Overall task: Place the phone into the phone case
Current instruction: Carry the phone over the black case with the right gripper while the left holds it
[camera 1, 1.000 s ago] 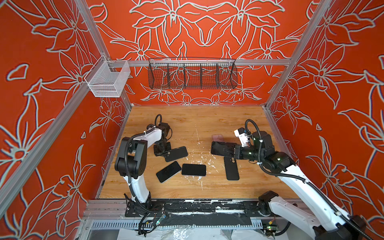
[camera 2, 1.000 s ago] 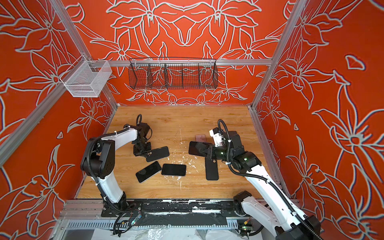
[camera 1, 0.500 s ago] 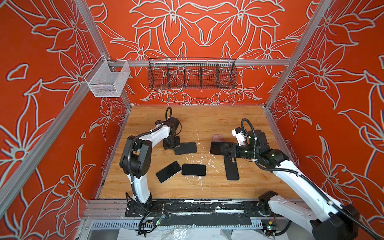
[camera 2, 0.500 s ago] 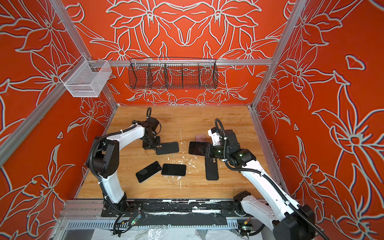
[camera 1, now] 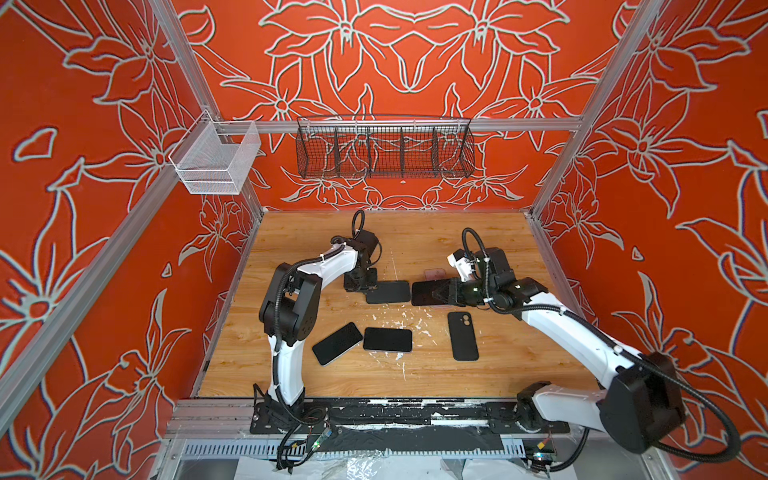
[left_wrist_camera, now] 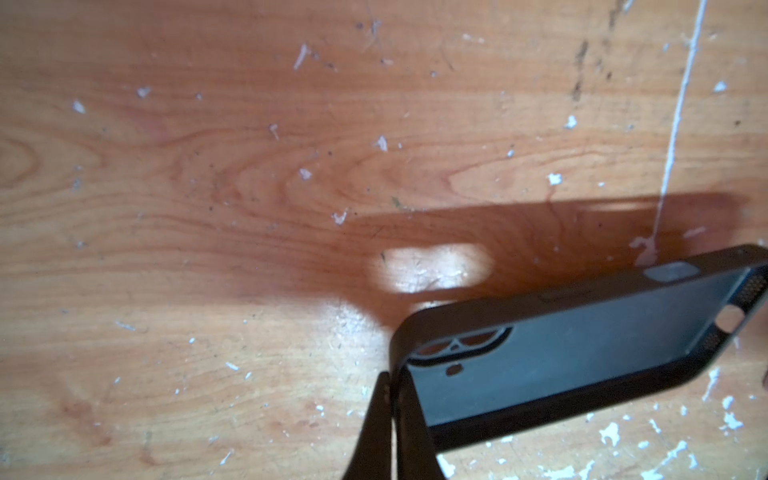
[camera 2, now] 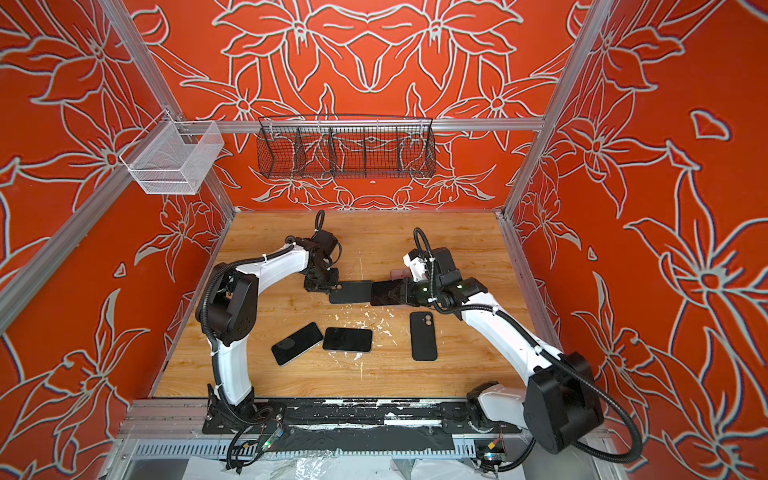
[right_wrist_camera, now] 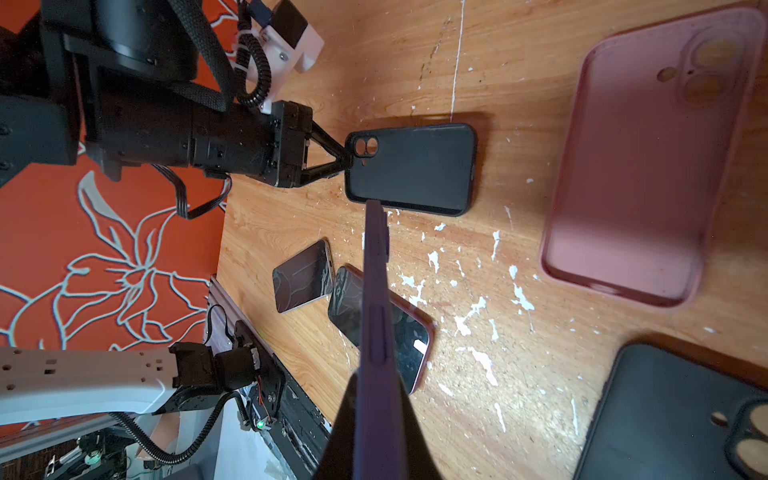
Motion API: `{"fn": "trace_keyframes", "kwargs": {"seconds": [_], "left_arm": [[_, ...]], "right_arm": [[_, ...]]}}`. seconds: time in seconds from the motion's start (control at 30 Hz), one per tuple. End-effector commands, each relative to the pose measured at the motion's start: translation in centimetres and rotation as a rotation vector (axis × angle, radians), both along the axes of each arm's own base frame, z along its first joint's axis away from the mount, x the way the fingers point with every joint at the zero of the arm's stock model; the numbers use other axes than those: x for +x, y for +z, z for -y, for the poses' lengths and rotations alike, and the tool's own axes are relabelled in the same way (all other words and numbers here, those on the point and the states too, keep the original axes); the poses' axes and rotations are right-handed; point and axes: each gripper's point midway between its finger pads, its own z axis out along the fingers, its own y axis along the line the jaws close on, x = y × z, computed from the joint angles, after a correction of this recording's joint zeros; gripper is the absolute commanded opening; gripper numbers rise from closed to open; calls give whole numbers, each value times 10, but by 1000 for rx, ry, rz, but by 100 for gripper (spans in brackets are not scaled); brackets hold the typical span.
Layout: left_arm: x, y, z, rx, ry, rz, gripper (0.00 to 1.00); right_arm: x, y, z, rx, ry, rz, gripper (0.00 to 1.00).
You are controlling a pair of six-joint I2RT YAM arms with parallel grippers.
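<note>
Pinches the black case (right_wrist_camera: 415, 170) by its camera-end rim in the closed left gripper (right_wrist_camera: 348, 160), clear of the desk (camera 1: 415, 374) near its middle, hollow up, and clamps the phone (right_wrist_camera: 374, 299) edge-on in the closed right gripper (right_wrist_camera: 377, 384) just beside, apparently to slide it in.

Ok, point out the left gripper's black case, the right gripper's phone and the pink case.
held black case (left_wrist_camera: 573, 357): left wrist view, inner back panel.
phone (right_wrist_camera: 374, 291): right wrist view, side edge.
pink case (right_wrist_camera: 631, 178): right wrist view, middle of panel.
</note>
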Motion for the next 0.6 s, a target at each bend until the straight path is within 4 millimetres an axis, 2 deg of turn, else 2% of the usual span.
{"fn": "trace_keyframes", "kwargs": {"seconds": [0.0,0.03,0.1,0.23,0.33,0.37,0.4,0.47,0.57], "left_arm": [[7,15,0,6,-11,39,10],[8,22,1,3,-15,52,17],[9,38,0,-1,-17,77,38],[9,79,-5,-36,10,187,66],[4,106,-10,-120,73,249,76],[1,112,-14,-167,118,266,81],[-1,117,-15,-245,156,294,83],[-5,123,-18,-395,224,339,91],[-12,131,-18,-591,254,388,95]], "right_arm": [[15,21,-18,50,73,64,0],[19,19,-20,52,78,56,0],[25,16,-26,64,85,43,0],[37,6,-39,70,88,12,0],[43,-3,-52,64,105,-14,0],[45,-7,-56,59,109,-25,0],[47,-9,-61,58,116,-34,0],[53,-14,-68,68,115,-50,0],[63,-20,-77,89,112,-69,0]]}}
